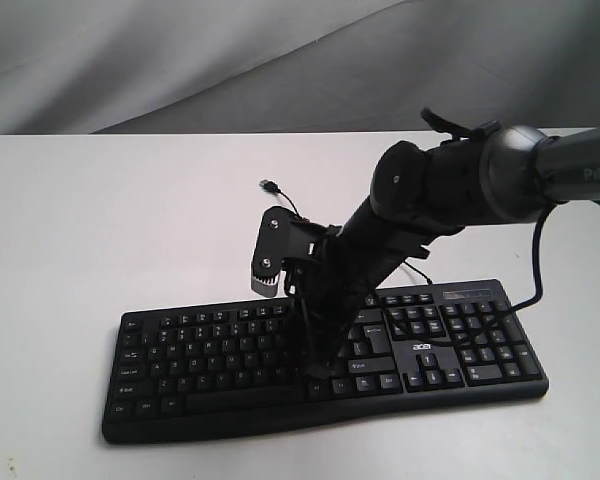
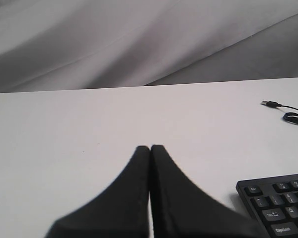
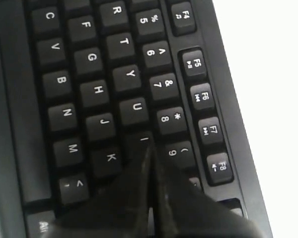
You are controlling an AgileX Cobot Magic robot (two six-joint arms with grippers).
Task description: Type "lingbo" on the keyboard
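Over the keyboard [image 1: 205,355], you are holding the right gripper [image 3: 149,154], jaws closed and empty, at the I key [image 3: 143,139]; press squarely.

White surface [image 1: 70,230], one black keyboard [image 1: 200,352], one loose cable.
You see the keyboard lying flat toward the near side of the exterior view. Behind it the thin black cable trails over the bare top, its USB plug [image 1: 268,186] resting unconnected, apart from the keys.

Right arm [image 1: 450,180] reaches in from the right, wrist pitched steeply down; right end effector [image 3: 150,148] closed, tips together. Left end effector [image 2: 150,148] closed too.
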